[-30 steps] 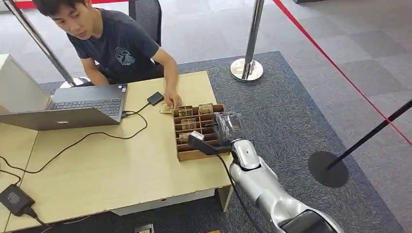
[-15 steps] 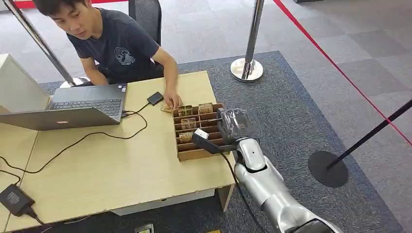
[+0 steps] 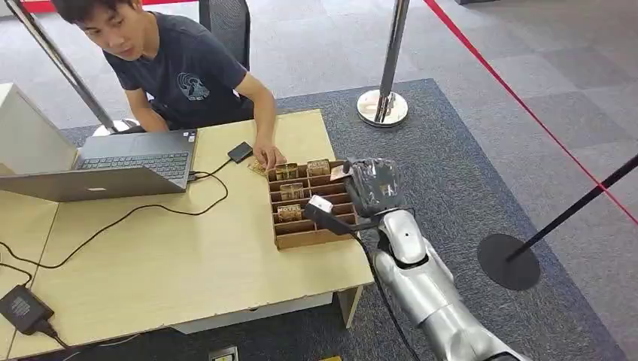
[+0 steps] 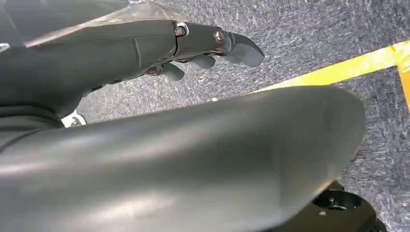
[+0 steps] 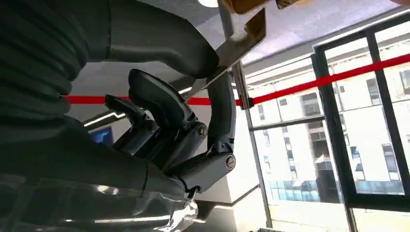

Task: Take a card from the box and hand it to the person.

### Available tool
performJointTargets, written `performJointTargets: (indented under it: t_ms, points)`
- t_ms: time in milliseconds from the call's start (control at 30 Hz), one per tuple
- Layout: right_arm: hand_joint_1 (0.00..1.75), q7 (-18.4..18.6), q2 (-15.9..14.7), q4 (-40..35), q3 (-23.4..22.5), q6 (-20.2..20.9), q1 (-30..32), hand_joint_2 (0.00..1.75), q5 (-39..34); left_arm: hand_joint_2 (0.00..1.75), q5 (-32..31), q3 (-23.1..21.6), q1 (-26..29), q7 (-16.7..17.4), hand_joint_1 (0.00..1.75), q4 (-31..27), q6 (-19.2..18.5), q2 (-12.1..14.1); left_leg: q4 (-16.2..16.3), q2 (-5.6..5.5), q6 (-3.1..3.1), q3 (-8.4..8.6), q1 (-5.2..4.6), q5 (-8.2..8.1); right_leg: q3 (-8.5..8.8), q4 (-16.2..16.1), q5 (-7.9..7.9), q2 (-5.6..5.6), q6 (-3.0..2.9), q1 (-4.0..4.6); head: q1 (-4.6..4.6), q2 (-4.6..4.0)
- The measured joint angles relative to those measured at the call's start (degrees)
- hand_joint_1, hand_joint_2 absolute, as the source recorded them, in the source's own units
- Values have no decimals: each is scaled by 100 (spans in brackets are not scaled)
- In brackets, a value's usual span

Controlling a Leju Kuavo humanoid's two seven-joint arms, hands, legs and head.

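The right hand (image 3: 371,186) hides the box's (image 3: 301,241) right edge.

- Head view: high on the robot, facing forward and down at the table (image 3: 165,263); box (image 3: 308,239) on the table's far-right part, person (image 3: 173,68) seated behind the table.
- Right wrist view: very close behind the right hand (image 5: 169,135), tilted up toward windows (image 5: 338,125) and a red line (image 5: 309,82). Shares that hand (image 3: 370,186) with the head view, beside the box.
- Left wrist view: close behind the left hand (image 4: 145,48), facing down at carpet (image 4: 300,38), away from the table.
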Motion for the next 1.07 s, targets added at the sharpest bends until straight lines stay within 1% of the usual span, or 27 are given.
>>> performJointTargets:
  t_ms: [267,600,833,1067]
  points:
    - [175,-61,-210,-610,61,55,-4,175,-208,0,-7,61,-2,-7,0,0,0,-2,0,0,0,-1,0,0,0,0,0,0,0,0,0,0]
    - [175,-94,-260,-815,157,79,-150,175,-415,0,-44,63,-10,-7,0,0,0,-26,0,-1,0,-4,0,0,0,1,0,0,0,0,0,0]
    - [175,-107,-96,-771,186,118,-340,175,-520,0,-55,63,-15,-7,0,0,0,-35,0,-1,0,-5,0,0,-1,1,0,0,0,0,0,0]
    - [175,-107,153,-565,208,127,-568,175,-592,0,-107,63,-17,2,0,0,0,-37,0,-1,0,-6,0,0,-2,2,0,0,0,0,0,0]
